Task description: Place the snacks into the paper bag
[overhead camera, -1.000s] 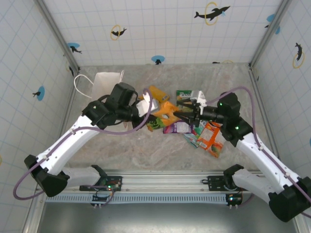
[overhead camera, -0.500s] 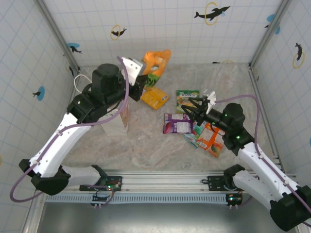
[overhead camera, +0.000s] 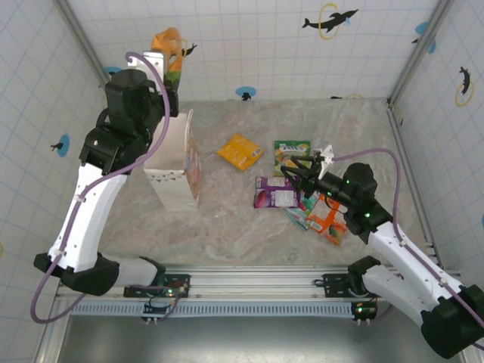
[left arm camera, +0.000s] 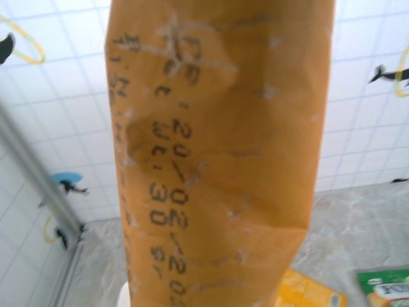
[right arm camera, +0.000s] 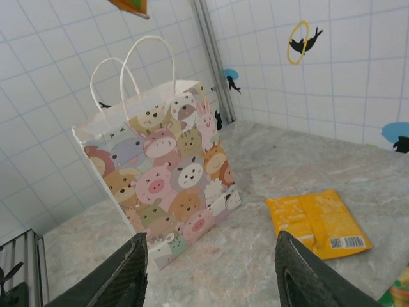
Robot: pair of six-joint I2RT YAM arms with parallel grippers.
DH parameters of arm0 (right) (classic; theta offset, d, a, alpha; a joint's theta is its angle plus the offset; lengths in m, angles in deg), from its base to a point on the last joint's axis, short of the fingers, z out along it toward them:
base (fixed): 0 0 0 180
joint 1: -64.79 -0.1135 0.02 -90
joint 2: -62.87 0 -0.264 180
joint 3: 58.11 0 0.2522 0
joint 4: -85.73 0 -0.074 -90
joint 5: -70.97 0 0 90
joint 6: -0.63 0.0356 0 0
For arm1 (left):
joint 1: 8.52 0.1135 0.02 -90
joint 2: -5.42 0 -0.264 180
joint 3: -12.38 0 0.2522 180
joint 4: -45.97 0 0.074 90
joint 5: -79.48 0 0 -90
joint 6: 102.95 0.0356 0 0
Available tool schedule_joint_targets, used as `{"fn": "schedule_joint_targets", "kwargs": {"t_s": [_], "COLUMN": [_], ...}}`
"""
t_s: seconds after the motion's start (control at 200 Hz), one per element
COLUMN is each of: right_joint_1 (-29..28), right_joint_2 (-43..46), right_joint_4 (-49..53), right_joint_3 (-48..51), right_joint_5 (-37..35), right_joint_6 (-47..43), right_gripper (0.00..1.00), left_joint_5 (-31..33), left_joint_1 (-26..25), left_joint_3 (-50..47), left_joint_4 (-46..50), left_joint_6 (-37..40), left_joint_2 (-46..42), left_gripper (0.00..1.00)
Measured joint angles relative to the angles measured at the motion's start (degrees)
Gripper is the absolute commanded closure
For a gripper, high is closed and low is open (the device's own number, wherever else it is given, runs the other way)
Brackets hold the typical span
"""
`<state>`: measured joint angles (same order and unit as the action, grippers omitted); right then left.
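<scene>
- One orange packet (overhead camera: 168,39) has come up off the bench (overhead camera: 227,223) — my left claw (overhead camera: 166,59) is clamped on it, high over the paper bag (overhead camera: 178,162).
- My right claw (overhead camera: 300,172): jaws apart, empty.

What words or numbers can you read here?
"20-02-20…": stamped on the orange packet, end cut off.
"30": next line of that stamp, letters beside it blurred.
On the yellow packet: a barcode, print too small.
On the green packet: too small.
On the paper bag: cartoon animals, no words.
</scene>
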<state>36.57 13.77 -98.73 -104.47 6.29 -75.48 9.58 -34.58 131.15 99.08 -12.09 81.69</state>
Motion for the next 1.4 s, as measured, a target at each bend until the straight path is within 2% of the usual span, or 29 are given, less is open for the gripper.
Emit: {"fn": "schedule_joint_targets", "kwargs": {"t_s": [0.165, 0.59, 0.801, 0.981, 1.241, 1.401], "right_joint_1": [-0.3, -1.7, -2.3, -2.9, -3.3, -3.5], "right_joint_2": [0.0, -2.4, -2.4, -2.4, -2.4, -2.4], "right_joint_4": [0.1, 0.6, 0.6, 1.4, 1.9, 1.9], "right_joint_3": [0.0, 0.0, 0.0, 0.0, 0.0, 0.0], "right_joint_5": [-0.1, 0.9, 0.5, -0.2, -1.4, -1.9], "right_joint_6": [0.5, 1.8, 2.2, 2.7, 4.1, 4.6], "right_gripper": [0.47, 0.48, 0.48, 0.48, 0.48, 0.48], "left_joint_5": [-1.2, -7.9, -10.5, -10.6, -10.7, -11.3], "left_joint_1": [6.5, 6.7, 7.0, 7.1, 7.4, 7.4], "left_joint_3": [-0.4, -3.4, -3.4, -3.5, -4.1, -4.0], "left_joint_4": [9.1, 26.1, 29.4, 29.8, 29.6, 29.4], "left_joint_6": [-3.7, -14.5, -17.9, -19.6, -20.5, -20.8], "left_joint_2": [0.0, 3.1, 7.0, 9.4, 11.1, 11.6], "left_gripper": [0.96, 0.94, 0.91, 0.87, 0.87, 0.93]}}
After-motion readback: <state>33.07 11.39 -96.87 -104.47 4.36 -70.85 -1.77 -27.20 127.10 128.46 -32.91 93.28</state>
